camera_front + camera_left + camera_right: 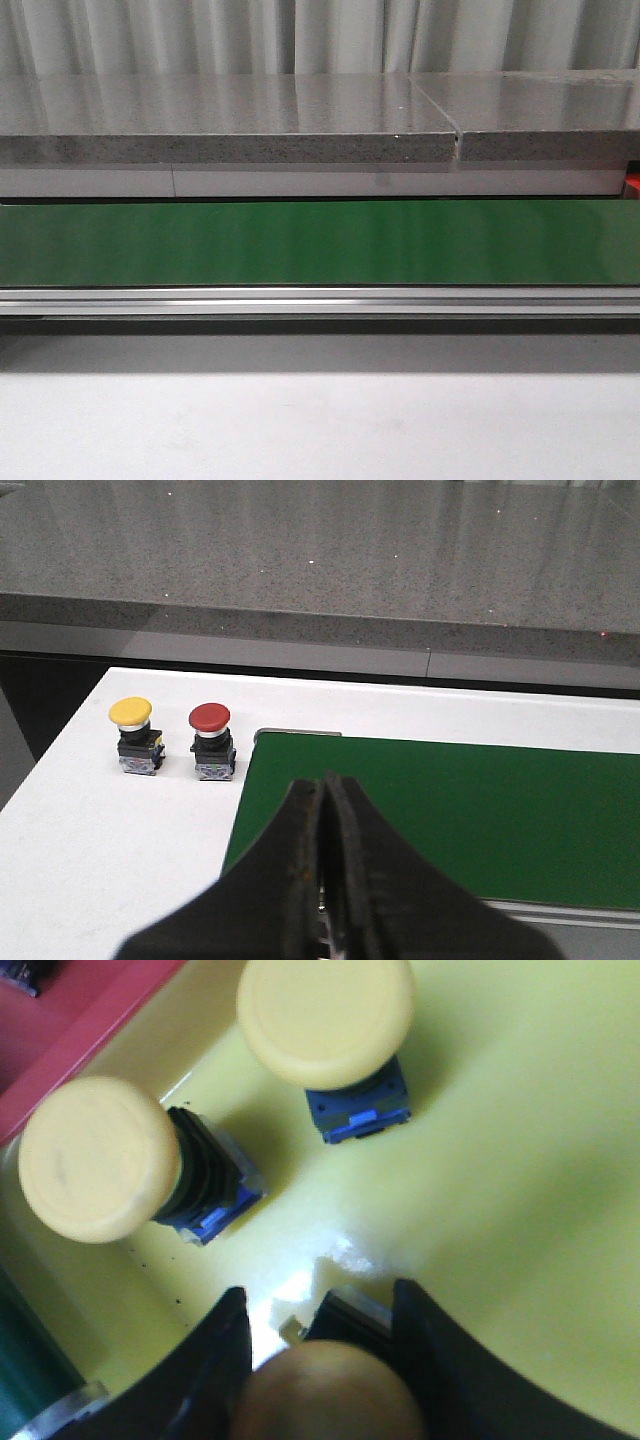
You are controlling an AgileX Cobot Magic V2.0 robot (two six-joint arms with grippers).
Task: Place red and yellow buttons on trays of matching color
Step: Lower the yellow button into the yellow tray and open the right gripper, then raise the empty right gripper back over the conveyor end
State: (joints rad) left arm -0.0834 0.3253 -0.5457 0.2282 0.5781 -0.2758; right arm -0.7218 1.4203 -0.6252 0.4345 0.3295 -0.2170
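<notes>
In the right wrist view my right gripper (320, 1305) hangs low over the yellow tray (520, 1190). A button (325, 1390) sits between its fingers, its cap orange-brown in shadow, and a sliver of light shows beside its black body. Two yellow buttons (325, 1020) (100, 1155) stand on the tray just beyond. The red tray (70, 1010) borders the yellow one. In the left wrist view my left gripper (323, 780) is shut and empty above the green belt (450, 810). A yellow button (131, 712) and a red button (210, 717) stand side by side on the white table past it.
The front view shows the green belt (320, 240), its metal rail (320, 300) and a grey stone counter (230, 120) behind; no arm appears there. A blue part (18, 970) peeks in on the red tray.
</notes>
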